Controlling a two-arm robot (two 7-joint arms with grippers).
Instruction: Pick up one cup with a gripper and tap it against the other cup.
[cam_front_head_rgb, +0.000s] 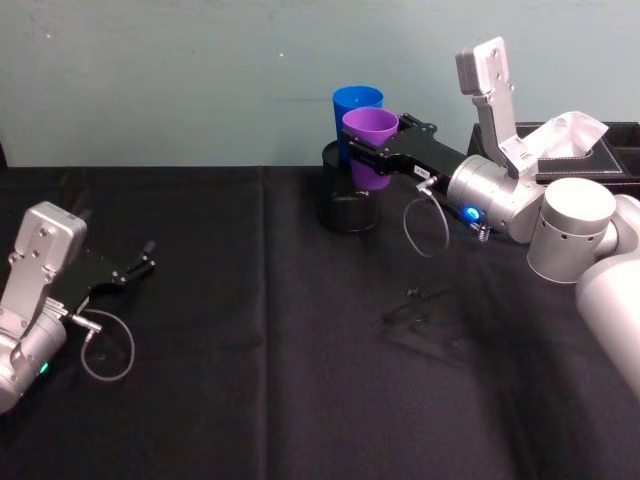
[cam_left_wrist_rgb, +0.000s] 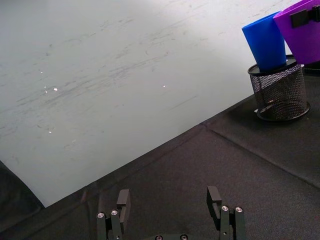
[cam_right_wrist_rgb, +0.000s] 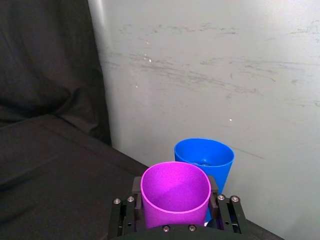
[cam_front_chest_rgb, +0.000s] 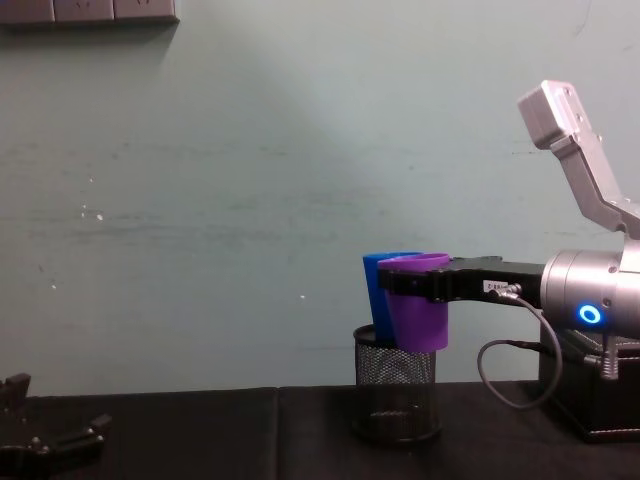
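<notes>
1. Record the right gripper (cam_front_head_rgb: 372, 147) clamped across the purple cup (cam_front_head_rgb: 370, 132) just under its rim, holding it in the air near the middle of the bench's (cam_front_head_rgb: 250, 350) far edge.
2. Note the blue cup (cam_front_head_rgb: 356, 100) standing in a mesh pen holder (cam_front_head_rgb: 350, 210) at that same far edge, directly behind the purple cup. Treat the two cups as just beside each other; contact not confirmable.
3. Log the left gripper (cam_front_head_rgb: 140, 262) idle near the bench's left edge, fingers spread, holding nothing.
4. Judge the tap as imminent or at the point of contact.
5. Flag tipping of the blue cup, tall and probably loose in its holder, or toppling of the holder itself, from too firm a push.
6. Flag slipping or twisting of the purple cup on impact, given smooth tapered walls pinched only near the rim.
7. Flag a strike on the holder's rim instead of the blue cup, from too low a line.
</notes>
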